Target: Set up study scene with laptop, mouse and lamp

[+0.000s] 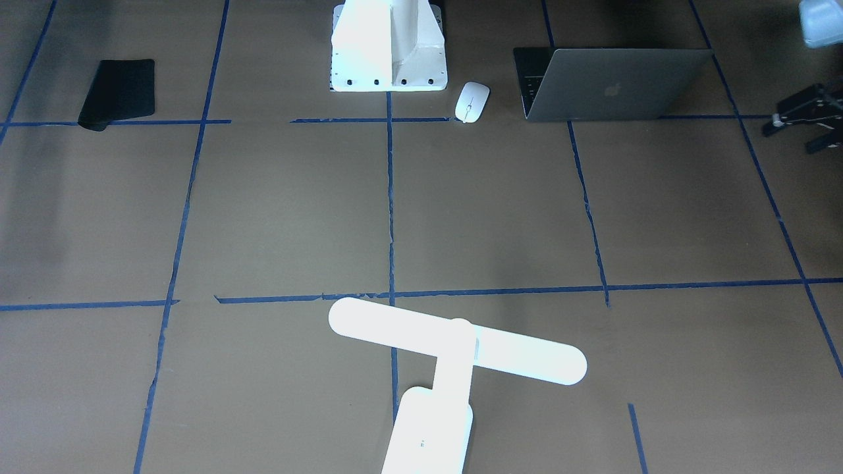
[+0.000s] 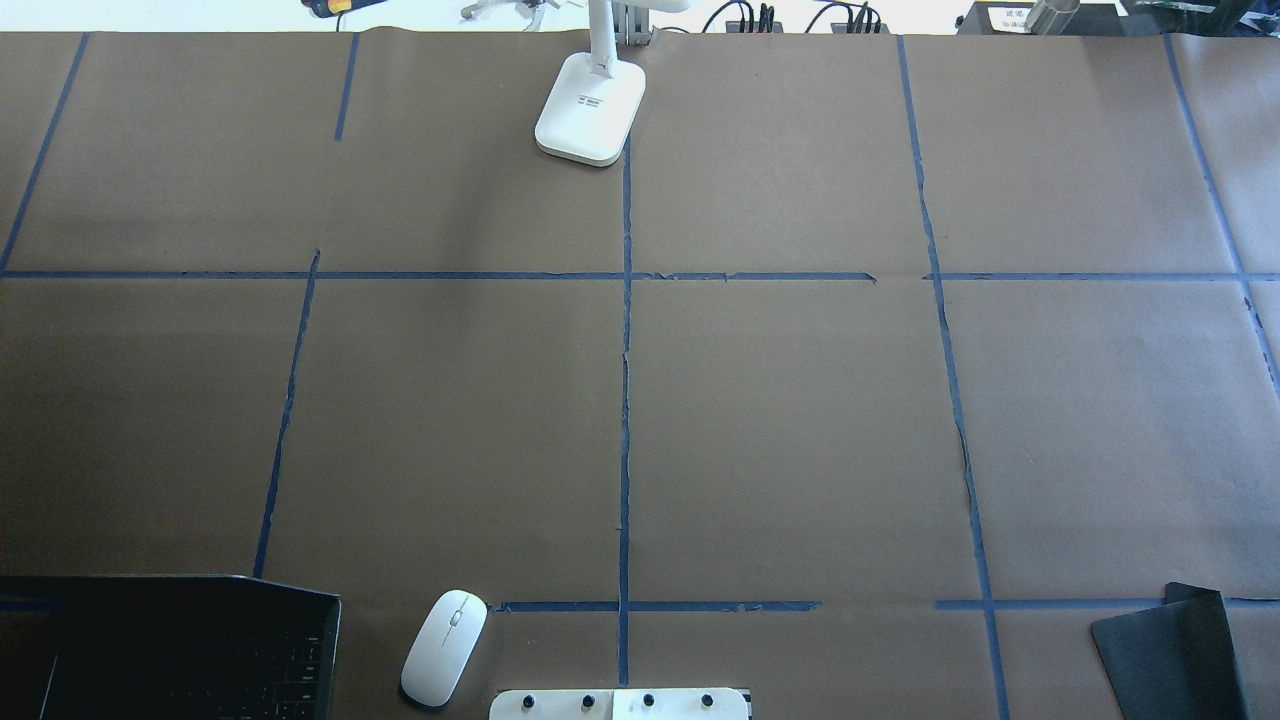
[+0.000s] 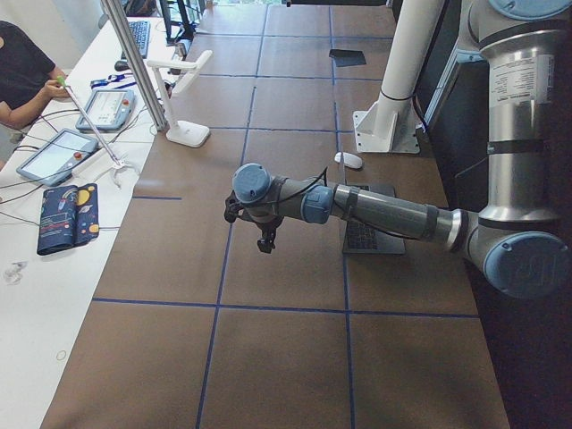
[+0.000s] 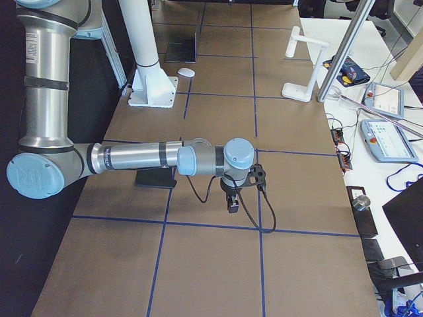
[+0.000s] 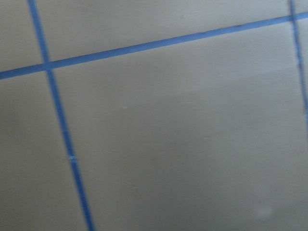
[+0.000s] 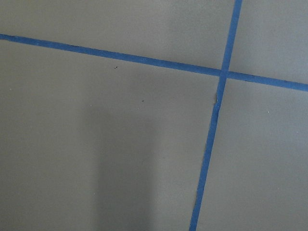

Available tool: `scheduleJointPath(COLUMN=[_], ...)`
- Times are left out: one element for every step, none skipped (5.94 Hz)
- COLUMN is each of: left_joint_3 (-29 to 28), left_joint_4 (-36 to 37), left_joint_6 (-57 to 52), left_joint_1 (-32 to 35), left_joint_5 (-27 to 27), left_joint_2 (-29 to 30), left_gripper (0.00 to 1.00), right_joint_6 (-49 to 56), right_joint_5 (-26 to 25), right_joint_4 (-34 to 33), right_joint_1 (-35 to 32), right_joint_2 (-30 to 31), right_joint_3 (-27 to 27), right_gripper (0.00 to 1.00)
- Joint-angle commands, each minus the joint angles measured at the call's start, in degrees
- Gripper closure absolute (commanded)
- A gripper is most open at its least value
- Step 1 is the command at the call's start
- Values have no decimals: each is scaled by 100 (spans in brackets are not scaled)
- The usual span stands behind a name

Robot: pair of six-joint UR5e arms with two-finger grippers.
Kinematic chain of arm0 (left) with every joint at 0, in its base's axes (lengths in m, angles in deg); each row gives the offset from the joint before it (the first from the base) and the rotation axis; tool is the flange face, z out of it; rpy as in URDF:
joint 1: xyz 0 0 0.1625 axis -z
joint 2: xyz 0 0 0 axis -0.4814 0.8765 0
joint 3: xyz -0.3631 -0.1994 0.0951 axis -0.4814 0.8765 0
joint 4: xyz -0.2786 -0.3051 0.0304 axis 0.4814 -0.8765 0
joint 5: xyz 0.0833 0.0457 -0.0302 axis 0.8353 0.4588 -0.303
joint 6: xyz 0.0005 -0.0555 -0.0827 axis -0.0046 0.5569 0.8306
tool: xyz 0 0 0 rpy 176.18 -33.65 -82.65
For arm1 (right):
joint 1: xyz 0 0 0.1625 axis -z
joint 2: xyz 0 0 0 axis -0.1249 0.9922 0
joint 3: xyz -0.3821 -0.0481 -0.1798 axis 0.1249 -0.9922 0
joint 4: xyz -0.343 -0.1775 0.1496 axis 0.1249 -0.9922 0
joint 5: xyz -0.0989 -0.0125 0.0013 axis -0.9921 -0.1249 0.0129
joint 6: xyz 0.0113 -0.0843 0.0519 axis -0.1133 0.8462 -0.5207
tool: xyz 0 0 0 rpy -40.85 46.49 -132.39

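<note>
While my left pincer (image 3: 266,243) and right pincer (image 4: 232,203) hang over the worktop (image 3: 286,349), both open, I fear the smooth mouse (image 1: 472,101) beside the half-open laptop (image 1: 612,82) slipping free, and the far-edge lamp (image 1: 454,342) toppling if gripped high.

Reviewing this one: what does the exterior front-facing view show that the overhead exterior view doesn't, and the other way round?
Only front-facing: the laptop lid with its logo, and the lamp with its long bar whole. Only overhead: cables past the far edge of the table; the lamp's bar is cut off there. Both: the open laptop, the lamp's base, the mouse between laptop and white pedestal, and the black mouse pad.
</note>
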Motion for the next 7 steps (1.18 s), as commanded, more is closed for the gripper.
scheduleJointPath(left_joint_3=[1023, 1490, 1973, 2022, 2040, 2066, 2266], left_joint_4=[-56, -99, -212, -231, -614, -1375, -1487], left_joint_6=[2149, 3633, 4275, 4873, 5958, 7630, 8804], left_joint_1=[-564, -697, -933, -987, -1179, -1355, -2158], left_joint_5=[25, 25, 69, 165, 357, 594, 1258], left_joint_2=[-475, -697, -1013, -1051, -1051, -1051, -1095], left_gripper=[0, 0, 0, 0, 0, 0, 0], right_joint_6=[0, 0, 0, 0, 9, 0, 9], right_joint_5=[1, 1, 9, -8, 1, 1, 1], right_joint_4=[0, 0, 0, 0, 0, 0, 9], right_joint_1=[0, 9, 9, 18, 18, 9, 18], right_joint_2=[0, 0, 0, -9, -9, -9, -9], right_joint_3=[8, 8, 8, 8, 17, 17, 17], right_gripper=[0, 0, 0, 0, 0, 0, 0])
